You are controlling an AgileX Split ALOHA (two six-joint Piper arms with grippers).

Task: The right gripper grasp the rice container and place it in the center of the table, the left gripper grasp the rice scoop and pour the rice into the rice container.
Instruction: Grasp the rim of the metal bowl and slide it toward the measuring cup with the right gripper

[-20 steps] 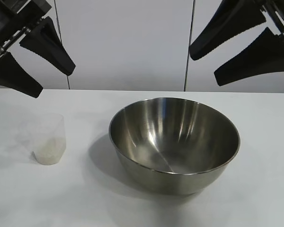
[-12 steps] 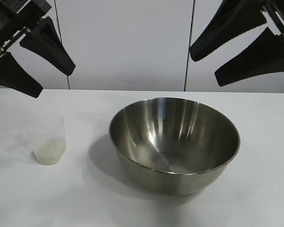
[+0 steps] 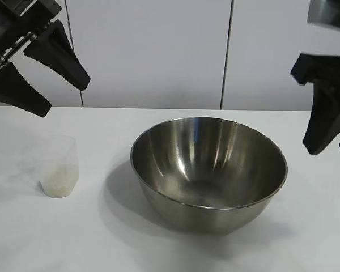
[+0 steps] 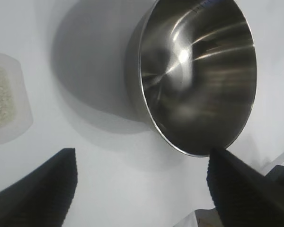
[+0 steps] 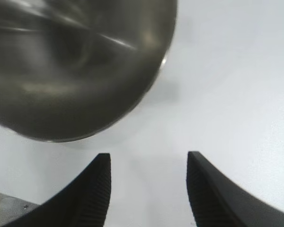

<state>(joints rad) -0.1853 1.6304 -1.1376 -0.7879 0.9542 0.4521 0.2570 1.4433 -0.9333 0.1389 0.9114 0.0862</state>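
The rice container [image 3: 208, 170], a large steel bowl, stands empty in the middle of the white table [image 3: 28, 238]. To its left stands the rice scoop [image 3: 59, 167], a frosted plastic cup with rice [image 3: 58, 184] in its bottom. My left gripper [image 3: 65, 99] hangs open above and behind the scoop, holding nothing. My right gripper [image 3: 331, 152] points down at the bowl's right side, apart from the rim, partly cut off by the picture's edge. In the left wrist view the bowl [image 4: 199, 75] and scoop [image 4: 4, 101] lie beyond the open gripper [image 4: 142, 153]. In the right wrist view the gripper [image 5: 148, 155] is open over bare table beside the bowl [image 5: 71, 66].
A white panelled wall [image 3: 158, 51] closes the back of the table. Bare tabletop lies in front of the bowl and between bowl and scoop. A table edge [image 5: 9, 208] shows in the right wrist view.
My right gripper has come down from the upper right and turned to point downward beside the bowl's right side. The left gripper, bowl and scoop have not moved.
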